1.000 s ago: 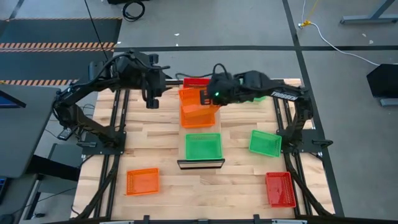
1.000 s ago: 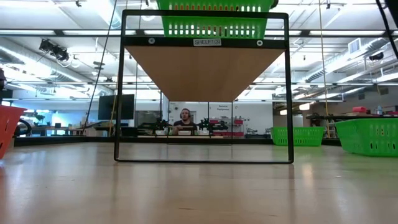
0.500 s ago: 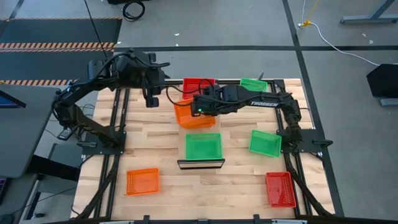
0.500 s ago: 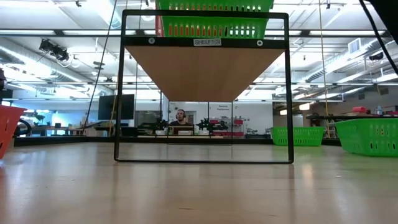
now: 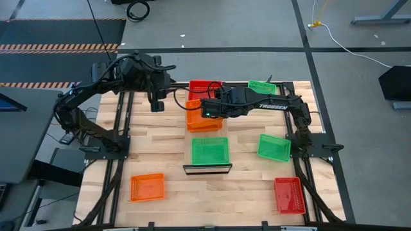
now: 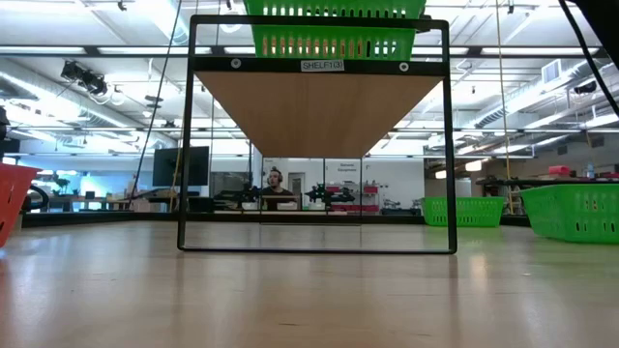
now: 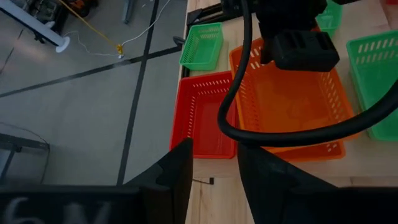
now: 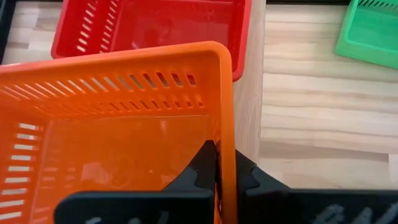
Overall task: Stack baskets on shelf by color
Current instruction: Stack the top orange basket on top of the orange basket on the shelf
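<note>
Right wrist view — right gripper (image 8: 225, 167) pinches slotted orange plastic basket (image 8: 112, 130) wall.

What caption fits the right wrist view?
Right pincer shut on orange basket rim, red basket beyond.

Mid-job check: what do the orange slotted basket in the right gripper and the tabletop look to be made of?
Orange slotted basket: likely moulded plastic, glossy and slightly translucent, with even slots along its wall. Tabletop: pale wood by its grain and board seams, matte finish. Right gripper pinches the basket's rim.
</note>
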`<state>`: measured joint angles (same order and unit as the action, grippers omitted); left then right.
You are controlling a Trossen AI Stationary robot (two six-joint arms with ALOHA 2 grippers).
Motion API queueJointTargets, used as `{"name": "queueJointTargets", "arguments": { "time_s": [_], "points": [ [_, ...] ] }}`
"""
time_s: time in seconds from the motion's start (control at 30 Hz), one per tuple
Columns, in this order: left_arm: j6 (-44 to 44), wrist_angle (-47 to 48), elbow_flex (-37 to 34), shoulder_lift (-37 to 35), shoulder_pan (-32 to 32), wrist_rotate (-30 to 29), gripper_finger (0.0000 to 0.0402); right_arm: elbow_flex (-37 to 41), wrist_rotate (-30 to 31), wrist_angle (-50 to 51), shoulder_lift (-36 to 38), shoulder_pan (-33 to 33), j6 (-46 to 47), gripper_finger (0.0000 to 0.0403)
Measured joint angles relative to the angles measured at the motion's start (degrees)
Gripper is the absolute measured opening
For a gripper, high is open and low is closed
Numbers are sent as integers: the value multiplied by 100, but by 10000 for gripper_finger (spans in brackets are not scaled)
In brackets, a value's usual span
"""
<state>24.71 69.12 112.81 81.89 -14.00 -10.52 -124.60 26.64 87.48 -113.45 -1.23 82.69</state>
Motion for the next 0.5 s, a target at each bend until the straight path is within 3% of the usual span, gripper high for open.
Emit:
{"name": "queueJointTargets", "arguments": {
  "time_s": [0.5],
  "points": [
    [-315, -35, 0, 2, 0, 70, 132, 0, 34, -94, 0, 15, 418, 9]
  ]
}}
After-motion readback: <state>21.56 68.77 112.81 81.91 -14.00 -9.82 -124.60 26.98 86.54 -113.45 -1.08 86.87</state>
